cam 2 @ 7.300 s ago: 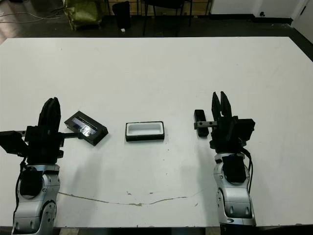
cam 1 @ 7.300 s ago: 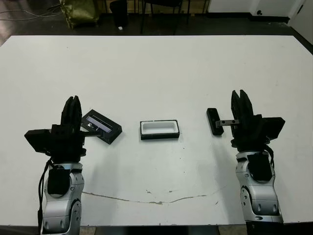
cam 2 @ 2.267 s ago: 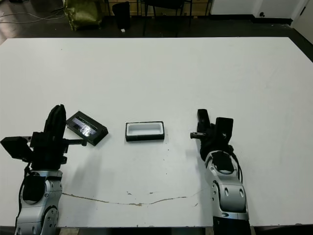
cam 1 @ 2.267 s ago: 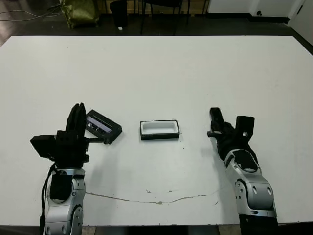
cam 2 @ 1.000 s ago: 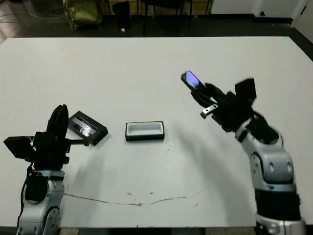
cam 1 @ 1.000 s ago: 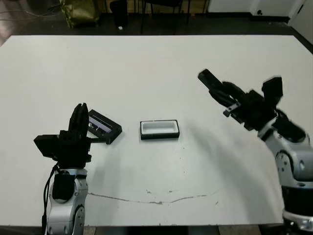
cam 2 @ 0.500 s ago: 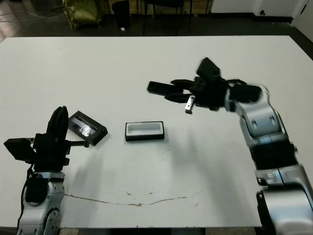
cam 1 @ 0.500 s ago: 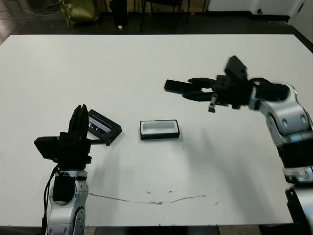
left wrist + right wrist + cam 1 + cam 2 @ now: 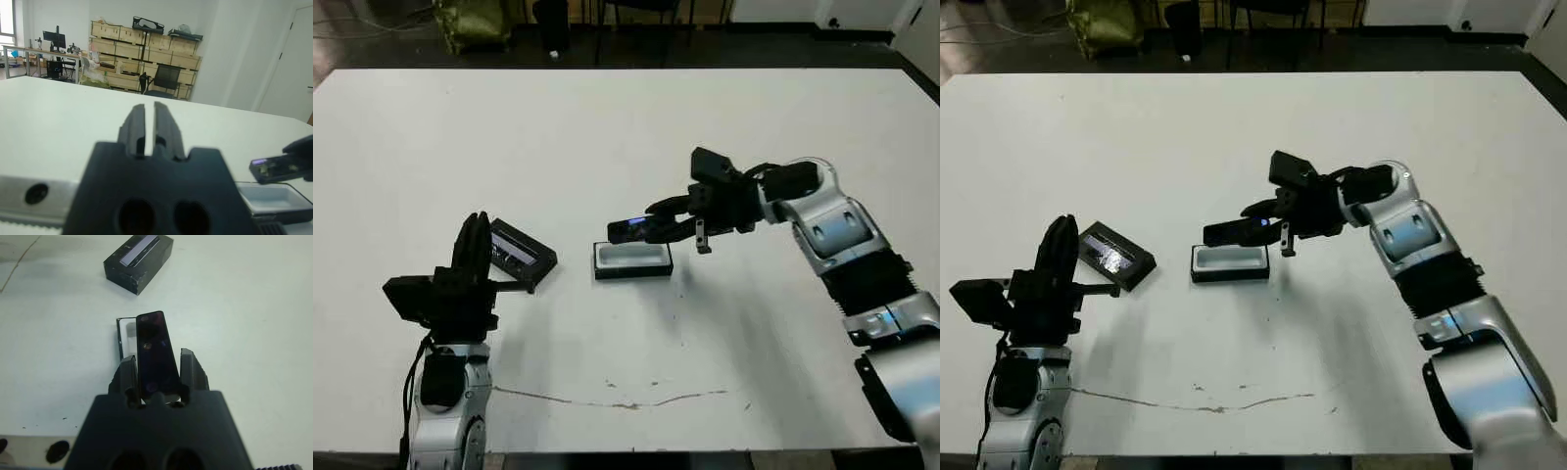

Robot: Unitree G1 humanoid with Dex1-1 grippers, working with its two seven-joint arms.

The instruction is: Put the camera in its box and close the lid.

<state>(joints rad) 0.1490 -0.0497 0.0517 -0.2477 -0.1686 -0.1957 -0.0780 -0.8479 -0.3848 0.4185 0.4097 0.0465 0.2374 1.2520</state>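
My right gripper [image 9: 668, 220] is shut on the camera [image 9: 631, 230], a slim black bar with a bluish glint at its free end. The camera hangs roughly level just above the box [image 9: 632, 271], a shallow black tray with white lining; I cannot tell if they touch. In the right wrist view the camera [image 9: 155, 350] sticks out between the fingers [image 9: 128, 372] over the box's end [image 9: 124, 335]. The lid [image 9: 521, 255] lies flat to the left of the box, silvery strip up. Near its left end my left gripper [image 9: 473, 240] points forward, about level, shut and holding nothing.
The white table [image 9: 607, 127] stretches bare behind the box. A thin dark crack line [image 9: 626, 402] runs across it near the front edge. Chairs and a bag [image 9: 475, 22] stand on the dark floor beyond the far edge.
My right arm has carried the camera leftward and down, from high above the table to just over the box. The left arm, lid and box have stayed put.
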